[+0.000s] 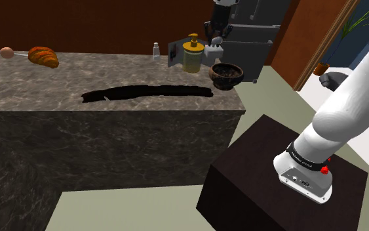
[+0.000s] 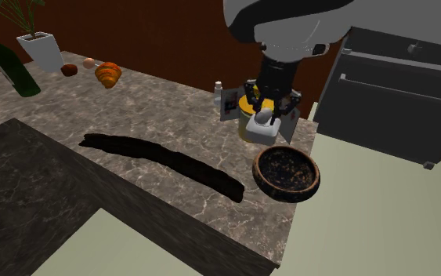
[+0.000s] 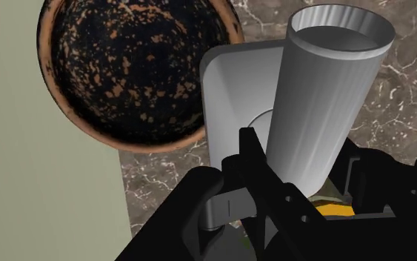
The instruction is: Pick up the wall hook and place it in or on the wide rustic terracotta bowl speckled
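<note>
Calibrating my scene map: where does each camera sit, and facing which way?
Shoulder view: beside the stand, facing across the counter; white arm at its right.
Second exterior view: high, looking down on counter and bowl; gripper hangs from the top.
Wrist view: on the gripper, looking down past black fingers at the wall hook.
All share bowl and wall hook.

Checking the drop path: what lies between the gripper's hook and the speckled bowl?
Nothing stands between them. In the wrist view the wall hook in the gripper borders the bowl, bare marble countertop beneath.
</note>
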### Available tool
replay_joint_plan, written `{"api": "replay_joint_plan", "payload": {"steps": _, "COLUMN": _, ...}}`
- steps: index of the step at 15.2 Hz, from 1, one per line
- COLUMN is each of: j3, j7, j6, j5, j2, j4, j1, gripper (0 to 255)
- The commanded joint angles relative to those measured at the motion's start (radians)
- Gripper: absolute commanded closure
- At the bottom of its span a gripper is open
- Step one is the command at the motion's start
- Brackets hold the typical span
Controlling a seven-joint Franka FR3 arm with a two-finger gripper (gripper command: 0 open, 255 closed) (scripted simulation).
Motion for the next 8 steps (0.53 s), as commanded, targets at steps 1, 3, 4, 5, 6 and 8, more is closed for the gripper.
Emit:
{"api": "replay_joint_plan", "payload": {"steps": 1, "j3": -0.019, "j7": -0.043, "j6": 0.010, "j5": 0.003, "j2": -0.050, "j4": -0.062, "j1": -0.021, "gripper": 255}}
{"api": "replay_joint_plan", "payload": {"steps": 3, "j3": -0.040, "j7": -0.084, "j6": 0.014, "j5": 0.004, "j2": -0.092, "j4": -0.109, "j1": -0.040, "gripper": 255}}
{"api": "replay_joint_plan", "payload": {"steps": 4, "j3": -0.051, "j7": -0.105, "j6": 0.015, "j5": 0.003, "j2": -0.112, "j4": -0.131, "j1": -0.050, "gripper": 255}}
{"api": "replay_joint_plan", "payload": {"steps": 5, "j3": -0.063, "j7": -0.125, "j6": 0.016, "j5": 0.002, "j2": -0.131, "j4": -0.152, "j1": -0.060, "gripper": 255}}
{"api": "replay_joint_plan", "payload": {"steps": 6, "j3": -0.072, "j7": -0.142, "j6": 0.016, "j5": 0.001, "j2": -0.145, "j4": -0.168, "j1": -0.068, "gripper": 255}}
{"api": "replay_joint_plan", "payload": {"steps": 8, "j3": -0.073, "j7": -0.143, "j6": 0.043, "j5": 0.002, "j2": -0.141, "j4": -0.190, "j1": -0.068, "gripper": 255}}
